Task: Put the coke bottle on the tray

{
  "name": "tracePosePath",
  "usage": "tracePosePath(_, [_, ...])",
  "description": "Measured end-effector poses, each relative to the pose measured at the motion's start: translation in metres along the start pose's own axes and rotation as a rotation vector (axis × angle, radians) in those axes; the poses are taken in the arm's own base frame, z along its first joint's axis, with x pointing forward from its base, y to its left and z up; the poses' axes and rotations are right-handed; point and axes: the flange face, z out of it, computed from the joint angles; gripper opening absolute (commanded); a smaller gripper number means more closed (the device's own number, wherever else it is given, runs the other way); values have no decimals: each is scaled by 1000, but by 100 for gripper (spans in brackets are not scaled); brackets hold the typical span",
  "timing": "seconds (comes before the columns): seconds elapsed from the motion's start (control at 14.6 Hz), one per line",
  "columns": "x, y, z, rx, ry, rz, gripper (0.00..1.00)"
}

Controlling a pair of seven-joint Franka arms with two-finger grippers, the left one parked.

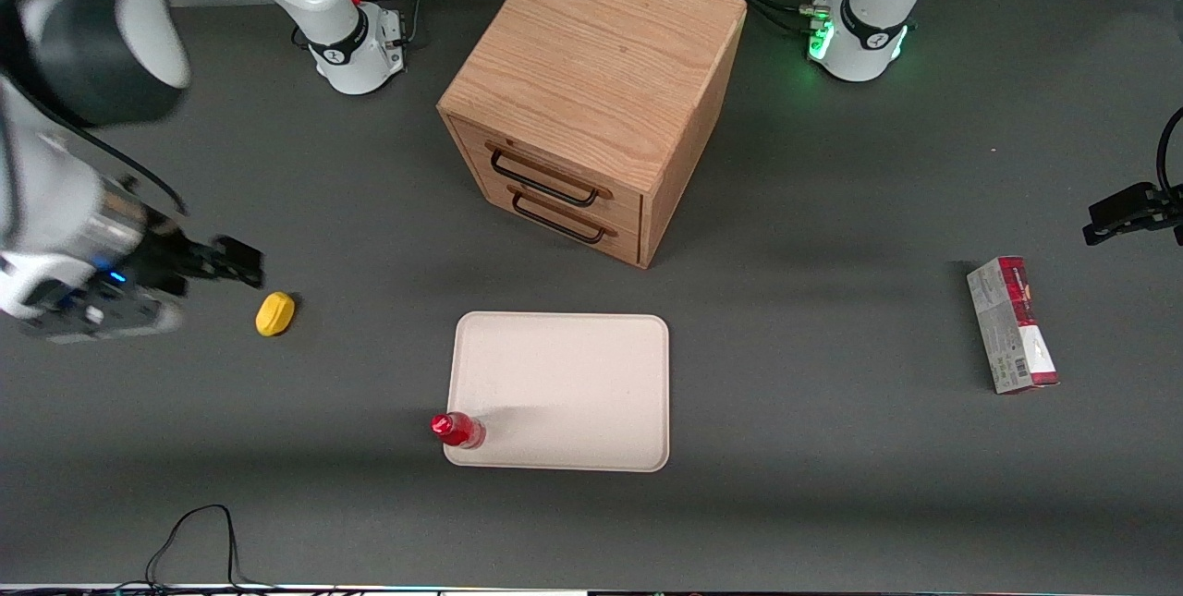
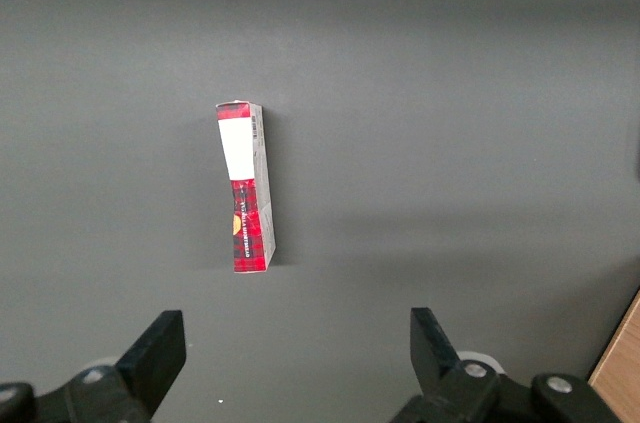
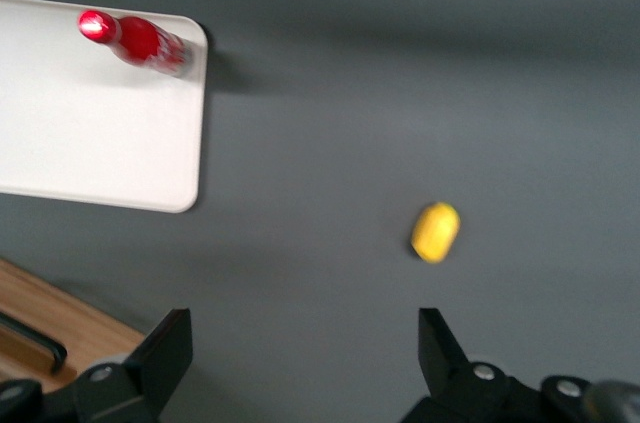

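The coke bottle (image 1: 457, 429) is small, glossy red with a red cap. It stands upright on the pale cream-pink tray (image 1: 573, 383), in the tray's corner nearest the front camera at the working arm's end. It also shows in the right wrist view (image 3: 135, 40) on the tray (image 3: 90, 133). My right gripper (image 1: 242, 265) is open and empty. It hangs above the table toward the working arm's end, well apart from the tray and bottle, close to a yellow object. In the right wrist view its fingers (image 3: 168, 348) stand wide apart over bare table.
A small yellow object (image 1: 275, 313) lies on the table beside my gripper, also in the right wrist view (image 3: 435, 232). A wooden two-drawer cabinet (image 1: 591, 97) stands farther from the front camera than the tray. A red-and-grey carton box (image 1: 1012, 324) lies toward the parked arm's end.
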Motion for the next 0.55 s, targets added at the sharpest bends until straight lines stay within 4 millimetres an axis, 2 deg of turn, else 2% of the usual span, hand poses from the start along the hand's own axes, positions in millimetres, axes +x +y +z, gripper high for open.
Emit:
tracePosePath(0.14, [-38, 36, -27, 19, 20, 41, 100])
tracePosePath(0.27, [-64, 48, -39, 30, 31, 59, 100])
tracePosePath(0.41, [-73, 48, -38, 34, 26, 59, 100])
tracePosePath(0.55, [-74, 48, -32, 34, 12, 70, 100])
